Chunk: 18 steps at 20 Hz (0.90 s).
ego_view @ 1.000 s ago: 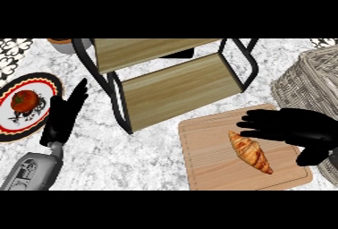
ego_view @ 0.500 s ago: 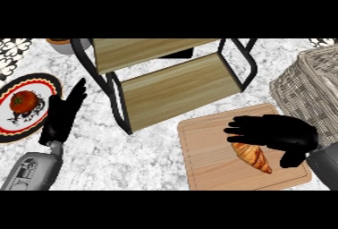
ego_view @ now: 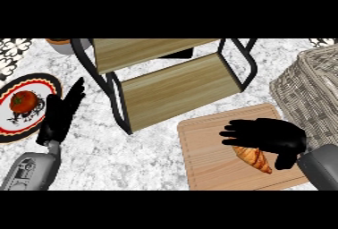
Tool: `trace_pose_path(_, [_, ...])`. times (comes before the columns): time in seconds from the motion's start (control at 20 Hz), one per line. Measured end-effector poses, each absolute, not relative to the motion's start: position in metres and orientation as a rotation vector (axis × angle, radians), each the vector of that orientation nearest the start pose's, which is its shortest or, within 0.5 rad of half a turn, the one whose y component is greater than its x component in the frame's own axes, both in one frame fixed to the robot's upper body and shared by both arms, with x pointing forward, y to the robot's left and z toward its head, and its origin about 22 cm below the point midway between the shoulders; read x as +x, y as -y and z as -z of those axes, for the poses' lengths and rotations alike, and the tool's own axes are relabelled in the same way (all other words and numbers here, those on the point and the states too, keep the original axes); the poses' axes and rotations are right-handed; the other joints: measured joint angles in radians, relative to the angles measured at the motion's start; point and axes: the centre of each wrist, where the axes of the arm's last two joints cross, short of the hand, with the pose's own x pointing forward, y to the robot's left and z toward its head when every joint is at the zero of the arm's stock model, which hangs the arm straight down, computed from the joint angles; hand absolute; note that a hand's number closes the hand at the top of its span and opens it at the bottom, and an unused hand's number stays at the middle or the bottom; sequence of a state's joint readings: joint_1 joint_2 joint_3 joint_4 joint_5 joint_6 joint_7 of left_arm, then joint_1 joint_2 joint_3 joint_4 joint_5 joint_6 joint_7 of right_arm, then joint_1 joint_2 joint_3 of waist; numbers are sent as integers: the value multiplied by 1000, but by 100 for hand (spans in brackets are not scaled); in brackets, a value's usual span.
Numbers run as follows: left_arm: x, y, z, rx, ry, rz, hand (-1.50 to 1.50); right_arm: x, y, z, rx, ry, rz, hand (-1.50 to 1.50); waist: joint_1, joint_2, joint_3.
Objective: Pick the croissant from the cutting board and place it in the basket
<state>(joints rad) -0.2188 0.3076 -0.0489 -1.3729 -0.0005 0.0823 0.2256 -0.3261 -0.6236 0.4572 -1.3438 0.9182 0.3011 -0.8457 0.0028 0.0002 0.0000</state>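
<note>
Here the right hand (ego_view: 271, 138), fingers spread and not yet clenched, is shown over the croissant (ego_view: 253, 159) on the cutting board (ego_view: 208, 156); fingers should be curled round its middle before lifting.

The worktop (ego_view: 125, 152) is white marble with grey veining, evenly lit. A two-tier wooden shelf rack (ego_view: 168, 80) with a black metal frame stands at its far edge, near the middle. At the left edge lies a round plate (ego_view: 13, 129) with a red and black patterned rim, a tomato (ego_view: 23, 100) on it. A patterned black-and-white piece (ego_view: 13, 47) shows in the far left corner.
</note>
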Motion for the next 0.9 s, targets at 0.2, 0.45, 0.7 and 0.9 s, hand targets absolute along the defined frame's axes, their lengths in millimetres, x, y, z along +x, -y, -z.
trace_pose_path(0.2, [289,-277,-27,262,1349,212,0,295,274,-33,-1,1526,-2111,-150,0,-1,0])
trace_pose_path(0.45, [293,-271,-24,269,1352,215,0,299,270,-19,8,1513,-2115,-150,0,0,0])
trace_pose_path(0.7, [295,-275,-30,274,1356,210,0,299,266,-8,11,1505,-2113,-150,-1,-1,-1])
trace_pose_path(0.9, [297,-271,-29,264,1354,215,0,298,264,-2,5,1507,-2162,150,-1,-3,-4])
